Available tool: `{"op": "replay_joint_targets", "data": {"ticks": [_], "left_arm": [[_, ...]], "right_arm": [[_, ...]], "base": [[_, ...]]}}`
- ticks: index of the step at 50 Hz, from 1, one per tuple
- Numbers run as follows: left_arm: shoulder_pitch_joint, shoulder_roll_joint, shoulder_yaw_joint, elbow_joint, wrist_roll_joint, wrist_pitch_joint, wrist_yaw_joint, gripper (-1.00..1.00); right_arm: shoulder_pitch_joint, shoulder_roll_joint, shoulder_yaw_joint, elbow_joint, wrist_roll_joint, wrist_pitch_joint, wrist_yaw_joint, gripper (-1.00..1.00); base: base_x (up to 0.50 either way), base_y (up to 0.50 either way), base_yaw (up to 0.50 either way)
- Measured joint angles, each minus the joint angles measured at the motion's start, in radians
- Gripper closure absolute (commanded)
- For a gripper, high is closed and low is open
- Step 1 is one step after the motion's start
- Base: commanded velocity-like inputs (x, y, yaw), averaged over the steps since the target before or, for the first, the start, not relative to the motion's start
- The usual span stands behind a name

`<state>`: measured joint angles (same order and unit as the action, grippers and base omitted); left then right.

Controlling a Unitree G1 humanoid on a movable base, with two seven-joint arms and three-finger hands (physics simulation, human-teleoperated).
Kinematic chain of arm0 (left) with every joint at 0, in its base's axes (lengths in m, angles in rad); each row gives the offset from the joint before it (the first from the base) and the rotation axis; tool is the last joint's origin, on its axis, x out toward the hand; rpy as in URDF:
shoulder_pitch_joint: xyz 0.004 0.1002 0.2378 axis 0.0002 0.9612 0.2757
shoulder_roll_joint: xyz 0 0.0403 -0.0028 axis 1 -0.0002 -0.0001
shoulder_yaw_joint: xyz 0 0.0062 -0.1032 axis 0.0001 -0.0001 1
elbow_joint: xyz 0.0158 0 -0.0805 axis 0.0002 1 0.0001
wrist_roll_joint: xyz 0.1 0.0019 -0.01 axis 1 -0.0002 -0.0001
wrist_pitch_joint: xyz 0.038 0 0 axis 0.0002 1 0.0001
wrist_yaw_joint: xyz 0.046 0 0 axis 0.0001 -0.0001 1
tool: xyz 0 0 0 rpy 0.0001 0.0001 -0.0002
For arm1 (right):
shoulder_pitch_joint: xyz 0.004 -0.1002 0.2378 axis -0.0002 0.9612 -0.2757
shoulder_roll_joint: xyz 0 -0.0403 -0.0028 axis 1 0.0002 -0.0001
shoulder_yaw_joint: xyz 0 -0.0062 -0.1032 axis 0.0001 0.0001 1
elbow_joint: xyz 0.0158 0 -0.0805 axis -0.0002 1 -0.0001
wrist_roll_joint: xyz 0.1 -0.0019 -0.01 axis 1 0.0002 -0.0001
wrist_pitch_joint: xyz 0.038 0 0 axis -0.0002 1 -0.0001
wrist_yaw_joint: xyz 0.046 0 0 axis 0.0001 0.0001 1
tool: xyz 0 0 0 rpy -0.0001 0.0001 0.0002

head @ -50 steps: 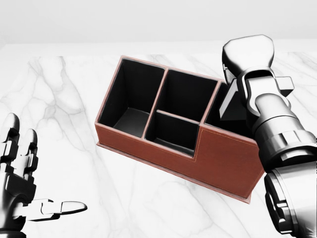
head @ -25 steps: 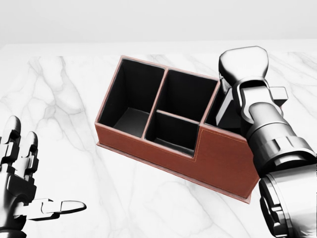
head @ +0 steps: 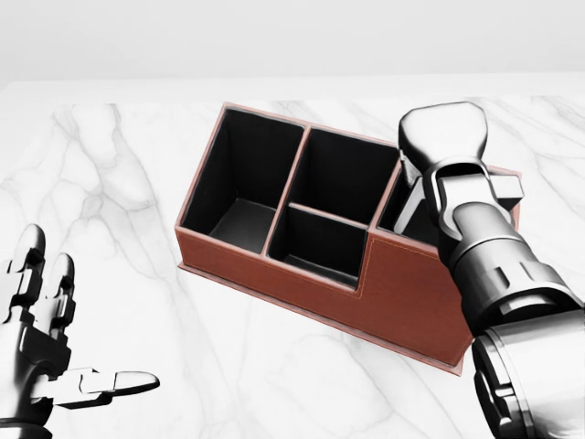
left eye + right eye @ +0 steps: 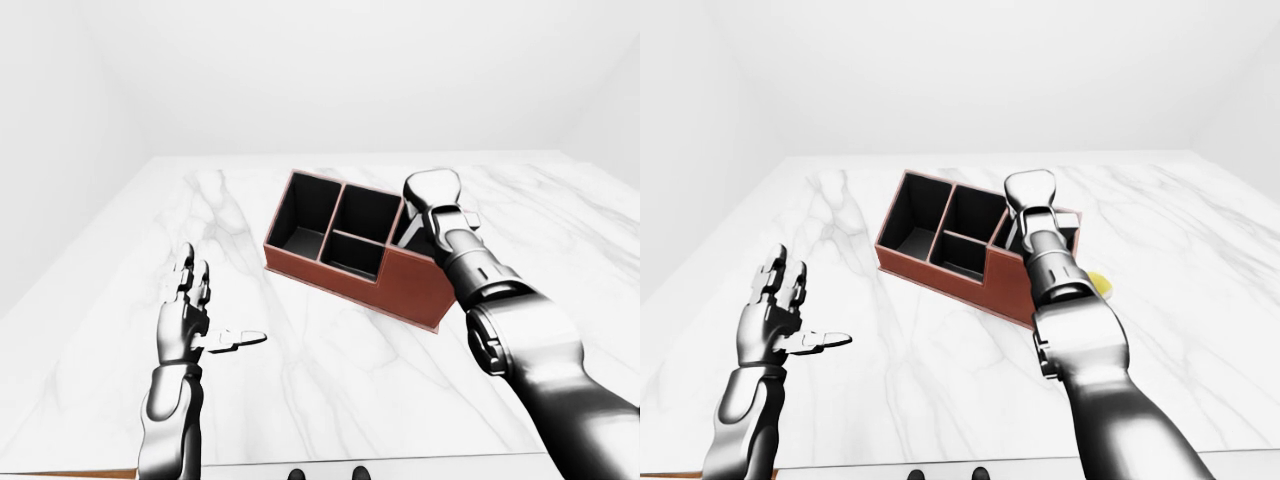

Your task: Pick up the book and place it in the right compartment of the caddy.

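Note:
The brown caddy (image 3: pixel 402 293) with black compartments stands slanted on the white marble table (image 3: pixel 137 183). My right hand (image 3: pixel 446 169) hovers over the caddy's right compartment, its back toward the camera. A thin dark slab, the book (image 3: pixel 414 218), hangs under the palm and dips into that compartment. The fingers seem closed on it, though most of them are hidden; a corner of the book sticks out to the right. My left hand (image 3: pixel 55 370) is open at the bottom left of the head view, palm facing inward and holding nothing, far from the caddy.
A small yellow object (image 4: pixel 1098 285) lies on the table just right of the caddy, partly hidden by my right forearm. The left and middle compartments (image 3: pixel 242 178) look empty. The table's near edge (image 4: pixel 400 462) runs along the bottom of the left-eye view.
My right hand has shifted left and a little lower over the right compartment, carrying the dark slab with it. The left hand has sunk slightly.

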<state>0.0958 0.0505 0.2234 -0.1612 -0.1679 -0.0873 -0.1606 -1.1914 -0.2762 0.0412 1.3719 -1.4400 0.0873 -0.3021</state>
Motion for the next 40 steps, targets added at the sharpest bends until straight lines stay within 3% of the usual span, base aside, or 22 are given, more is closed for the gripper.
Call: {"op": "replay_joint_targets", "data": {"ticks": [13, 14, 17, 40], "left_arm": [[-0.004, 0.003, 0.000, 0.023, 0.000, 0.000, 0.002, -1.00], [-0.005, 0.003, 0.000, 0.024, 0.000, 0.000, 0.003, -1.00], [-0.005, 0.003, -0.001, 0.027, 0.000, 0.000, 0.003, -1.00], [-0.001, 0.002, -0.005, 0.007, 0.002, 0.000, 0.008, -1.00]], "right_arm": [[0.019, 0.008, -0.002, 0.005, -0.002, 0.000, -0.006, 1.00], [0.020, 0.008, -0.002, 0.006, -0.002, 0.000, -0.007, 0.81], [0.019, 0.008, 0.004, 0.003, -0.008, 0.000, -0.012, -1.00], [0.006, -0.001, 0.025, -0.013, -0.021, 0.000, -0.025, -1.00]], "base": [[0.00, 0.00, 0.00], [0.00, 0.00, 0.00], [0.00, 0.00, 0.00], [0.00, 0.00, 0.00]]}}
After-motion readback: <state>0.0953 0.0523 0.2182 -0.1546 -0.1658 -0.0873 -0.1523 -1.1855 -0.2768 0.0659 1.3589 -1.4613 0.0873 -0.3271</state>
